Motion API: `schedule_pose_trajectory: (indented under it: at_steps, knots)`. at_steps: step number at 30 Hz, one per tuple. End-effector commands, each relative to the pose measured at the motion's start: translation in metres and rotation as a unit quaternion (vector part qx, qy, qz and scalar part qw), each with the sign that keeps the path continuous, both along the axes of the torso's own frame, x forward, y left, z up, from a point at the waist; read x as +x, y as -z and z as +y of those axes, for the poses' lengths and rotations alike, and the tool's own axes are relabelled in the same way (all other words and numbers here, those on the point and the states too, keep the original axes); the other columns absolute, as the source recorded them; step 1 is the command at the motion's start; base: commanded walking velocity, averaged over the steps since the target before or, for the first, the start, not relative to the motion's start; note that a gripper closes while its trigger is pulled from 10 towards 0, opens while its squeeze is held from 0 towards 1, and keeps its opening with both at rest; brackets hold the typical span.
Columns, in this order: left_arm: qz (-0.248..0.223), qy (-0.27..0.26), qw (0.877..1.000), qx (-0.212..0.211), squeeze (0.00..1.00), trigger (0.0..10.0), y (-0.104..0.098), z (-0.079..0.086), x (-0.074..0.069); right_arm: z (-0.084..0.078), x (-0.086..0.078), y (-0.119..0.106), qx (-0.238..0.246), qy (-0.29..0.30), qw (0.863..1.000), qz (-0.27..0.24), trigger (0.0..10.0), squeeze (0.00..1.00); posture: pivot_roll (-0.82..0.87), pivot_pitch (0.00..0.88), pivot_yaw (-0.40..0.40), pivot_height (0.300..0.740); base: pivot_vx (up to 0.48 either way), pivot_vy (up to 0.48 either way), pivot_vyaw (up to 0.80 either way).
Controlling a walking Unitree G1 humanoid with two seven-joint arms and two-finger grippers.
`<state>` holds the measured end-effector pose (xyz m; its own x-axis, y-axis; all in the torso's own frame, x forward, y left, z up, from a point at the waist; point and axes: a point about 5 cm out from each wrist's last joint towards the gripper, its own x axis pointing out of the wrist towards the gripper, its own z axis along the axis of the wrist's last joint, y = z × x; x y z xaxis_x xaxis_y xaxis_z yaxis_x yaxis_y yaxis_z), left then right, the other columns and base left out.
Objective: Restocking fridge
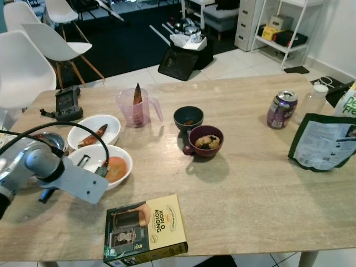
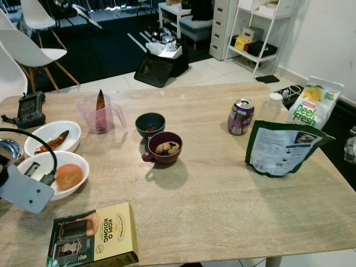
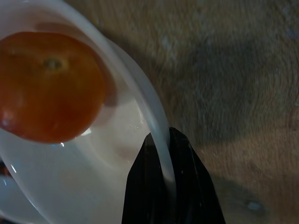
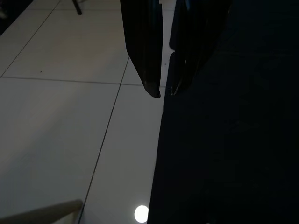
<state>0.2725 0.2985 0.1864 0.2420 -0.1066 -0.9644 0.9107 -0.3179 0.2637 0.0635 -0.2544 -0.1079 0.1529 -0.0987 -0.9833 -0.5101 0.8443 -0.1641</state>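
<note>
At the near left of the table (image 1: 250, 189), the left gripper (image 3: 161, 154) pinches the rim of the white bowl (image 3: 93, 186), which holds a tomato (image 1: 115, 167). The right gripper (image 4: 163, 91) hangs over floor tiles (image 4: 60, 121), its fingers almost closed on nothing.
</note>
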Motion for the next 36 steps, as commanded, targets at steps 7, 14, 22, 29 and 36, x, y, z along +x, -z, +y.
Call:
schedule_pose_trajectory:
  at_steps: [7, 14, 22, 29, 36]
  knots:
    - [-0.047, -0.058, 0.997, -0.02, 0.0, 10.0, -0.017, 0.007, -0.01, 0.004, -0.001, 0.001, 0.007, -0.005, 1.0, 0.003, 10.0, 0.0, 0.07, 0.0, 0.025, 0.74, 0.0, 0.0, 0.0]
    - [-0.045, -0.079, 0.995, -0.034, 0.0, 10.0, -0.015, 0.003, -0.024, 0.005, 0.002, 0.001, 0.005, -0.019, 1.0, 0.004, 10.0, 0.0, 0.09, 0.0, 0.005, 0.74, 0.0, 0.0, 0.0]
    - [-0.044, -0.09, 0.995, -0.029, 0.0, 10.0, -0.017, 0.0, -0.035, 0.006, 0.004, 0.001, 0.005, -0.026, 1.0, 0.002, 10.0, 0.0, 0.11, 0.0, -0.008, 0.74, -0.329, 0.0, 0.0]
    - [-0.042, -0.101, 0.994, -0.01, 0.0, 10.0, -0.023, 0.001, -0.042, 0.008, 0.004, 0.002, 0.006, -0.03, 1.0, 0.004, 10.0, 0.0, 0.11, 0.0, -0.007, 0.74, -0.341, 0.0, 0.0]
    - [-0.042, -0.119, 0.992, 0.01, 0.0, 10.0, -0.026, 0.008, -0.046, 0.011, 0.004, 0.002, 0.009, -0.031, 0.999, 0.005, 10.0, 0.0, 0.12, 0.0, -0.001, 0.74, -0.292, 0.0, 0.0]
